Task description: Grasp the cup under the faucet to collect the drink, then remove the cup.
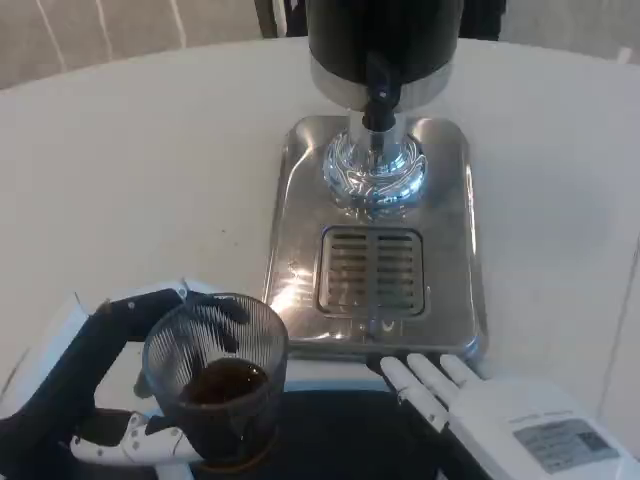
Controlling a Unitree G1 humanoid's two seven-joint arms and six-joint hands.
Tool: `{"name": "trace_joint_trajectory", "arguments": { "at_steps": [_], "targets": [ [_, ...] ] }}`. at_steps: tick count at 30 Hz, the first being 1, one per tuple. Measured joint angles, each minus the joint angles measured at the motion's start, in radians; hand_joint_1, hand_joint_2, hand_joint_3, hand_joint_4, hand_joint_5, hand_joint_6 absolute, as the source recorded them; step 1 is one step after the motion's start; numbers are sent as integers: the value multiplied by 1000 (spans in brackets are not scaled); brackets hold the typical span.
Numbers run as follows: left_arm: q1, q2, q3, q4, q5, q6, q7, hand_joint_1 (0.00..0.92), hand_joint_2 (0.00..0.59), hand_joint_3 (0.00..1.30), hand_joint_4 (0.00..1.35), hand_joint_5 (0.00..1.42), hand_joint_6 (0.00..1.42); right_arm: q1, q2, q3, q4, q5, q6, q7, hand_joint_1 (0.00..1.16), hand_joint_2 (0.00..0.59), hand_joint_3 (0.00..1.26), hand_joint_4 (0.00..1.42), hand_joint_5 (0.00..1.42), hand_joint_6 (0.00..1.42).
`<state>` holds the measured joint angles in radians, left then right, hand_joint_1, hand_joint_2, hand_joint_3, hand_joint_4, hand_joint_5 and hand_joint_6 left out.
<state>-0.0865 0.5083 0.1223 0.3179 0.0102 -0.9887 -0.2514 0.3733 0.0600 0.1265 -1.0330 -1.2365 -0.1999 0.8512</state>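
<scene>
Cup sits in the grasp of the left hand at the lower left, the dark fingers wrapped around its far side and a white finger lying along its base. It is a clear ribbed tumbler, upright, holding dark liquid in its lower part. It stands well clear of the faucet, just beside the front left corner of the steel drip tray. The right hand rests near the tray's front edge, fingers straight and close together, holding nothing.
</scene>
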Motion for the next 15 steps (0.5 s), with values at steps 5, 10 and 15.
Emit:
{"name": "trace_joint_trajectory", "arguments": {
  "at_steps": [5, 10, 15],
  "targets": [
    [-1, 0, 1, 0, 0, 6, -2, 620, 0, 942, 1146, 1376, 1303, -1, 1, -4, 0, 0, 1, 0, 130, 548, 0, 0, 0, 0],
    [-5, -1, 1, 0, 0, 12, -3, 620, 0, 942, 1146, 1364, 1306, -3, 1, -5, 0, 0, 11, 4, 129, 546, 0, 0, 0, 0],
    [-8, -2, 1, 1, 0, 15, -3, 620, 0, 942, 1146, 1362, 1309, -7, 0, -6, 0, 0, 23, 9, 129, 545, 0, 0, 0, 0]
  ]
}}
